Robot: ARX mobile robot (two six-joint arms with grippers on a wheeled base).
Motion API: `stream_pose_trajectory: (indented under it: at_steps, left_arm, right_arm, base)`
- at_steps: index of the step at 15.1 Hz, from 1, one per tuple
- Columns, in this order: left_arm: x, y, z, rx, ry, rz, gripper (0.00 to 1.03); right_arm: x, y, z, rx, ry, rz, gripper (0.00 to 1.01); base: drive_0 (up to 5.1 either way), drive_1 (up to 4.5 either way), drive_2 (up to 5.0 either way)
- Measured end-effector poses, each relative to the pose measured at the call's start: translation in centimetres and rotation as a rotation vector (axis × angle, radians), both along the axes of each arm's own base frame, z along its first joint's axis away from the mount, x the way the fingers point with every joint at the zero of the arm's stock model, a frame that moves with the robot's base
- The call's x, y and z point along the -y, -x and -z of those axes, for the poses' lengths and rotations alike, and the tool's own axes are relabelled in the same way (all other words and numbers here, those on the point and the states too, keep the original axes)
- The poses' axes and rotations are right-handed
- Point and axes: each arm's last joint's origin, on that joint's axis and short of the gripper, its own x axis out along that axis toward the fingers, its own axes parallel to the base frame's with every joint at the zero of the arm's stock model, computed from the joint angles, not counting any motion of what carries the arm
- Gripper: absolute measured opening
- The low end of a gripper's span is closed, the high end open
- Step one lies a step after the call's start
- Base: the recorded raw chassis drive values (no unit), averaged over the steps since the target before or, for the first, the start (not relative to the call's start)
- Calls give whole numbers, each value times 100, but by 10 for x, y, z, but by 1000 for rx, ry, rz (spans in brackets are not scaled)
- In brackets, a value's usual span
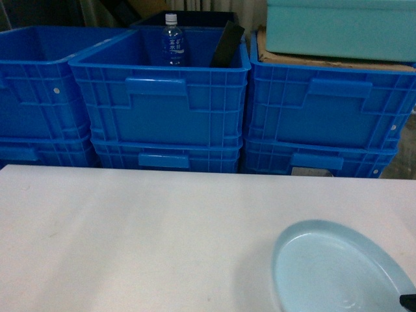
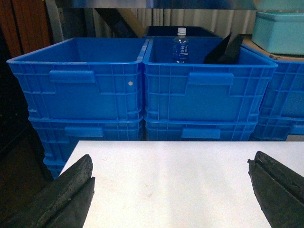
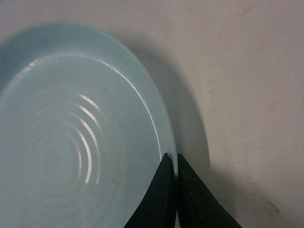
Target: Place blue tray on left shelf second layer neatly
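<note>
Right up close in the right wrist view, the right gripper (image 3: 172, 164) is pinched onto the rim of the blue tray (image 3: 71, 142), one finger inside the rim and one outside, pretty much closed with just the thin edge between them. The tray sits flat on the white table (image 1: 143, 234), down at the near right corner in the head view (image 1: 335, 270), with faint concentric rings showing on its floor.

The left gripper (image 2: 171, 190) hangs over the table's left part, fingers (image 2: 71, 190) spread wide apart with nothing between them.

Behind the table there's a wall of stacked blue crates (image 1: 159, 97). The middle top crate has a water bottle (image 1: 173, 40) standing in it, plus a dark flat thing (image 1: 226, 44) leaning on its wall. A turquoise box (image 1: 341, 27) sits on cardboard (image 1: 325, 62) on top of the right crate stack.
</note>
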Motion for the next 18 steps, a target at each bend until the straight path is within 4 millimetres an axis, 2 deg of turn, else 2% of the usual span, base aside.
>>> stream_pose_trajectory:
  at_steps: [2, 4, 5, 7, 8, 9, 10, 11, 12, 14, 15, 16, 18]
  left_arm:
    - [0, 0, 0, 0, 0, 0, 98]
    - [0, 0, 0, 0, 0, 0, 98]
    - [0, 0, 0, 0, 0, 0, 98]
    - [0, 0, 0, 0, 0, 0, 98]
    - [0, 0, 0, 0, 0, 0, 98]
    - [0, 0, 0, 0, 0, 0, 98]
    - [0, 0, 0, 0, 0, 0, 98]
    - [0, 0, 0, 0, 0, 0, 98]
    - [0, 0, 0, 0, 0, 0, 98]
    - [0, 0, 0, 0, 0, 0, 98]
    - [0, 0, 0, 0, 0, 0, 98]
    - [0, 0, 0, 0, 0, 0, 98]
    - [0, 0, 0, 0, 0, 0, 98]
  right_arm:
    - [9, 5, -3, -16, -66, 59, 2]
    - [12, 8, -26, -15, -95, 105, 2]
    - [13, 4, -49, 67, -54, 110, 2]
    - [8, -14, -130, 372, 75, 63, 2]
    - [0, -12, -169, 508, 122, 40, 2]
    - [-13, -3, -199, 625, 170, 24, 2]
    - [-26, 12, -218, 695, 183, 9, 2]
    - [-39, 29, -228, 747, 201, 9, 2]
    - [-50, 49, -228, 772, 214, 9, 2]
    - [-63, 82, -218, 855, 301, 55, 2]
    - [-62, 95, -213, 894, 361, 118, 2]
    - [-58, 100, -209, 929, 417, 189, 2]
    - [-45, 90, -199, 905, 453, 211, 2]
  base:
    - [0, 0, 0]
    - [0, 0, 0]
    - [0, 0, 0]
    - [0, 0, 0]
    - [0, 0, 0]
    - [0, 0, 0]
    - [0, 0, 0]
    - [0, 0, 0]
    - [0, 0, 0]
    - [0, 0, 0]
    - [0, 0, 0]
    - [0, 0, 0]
    - [0, 0, 0]
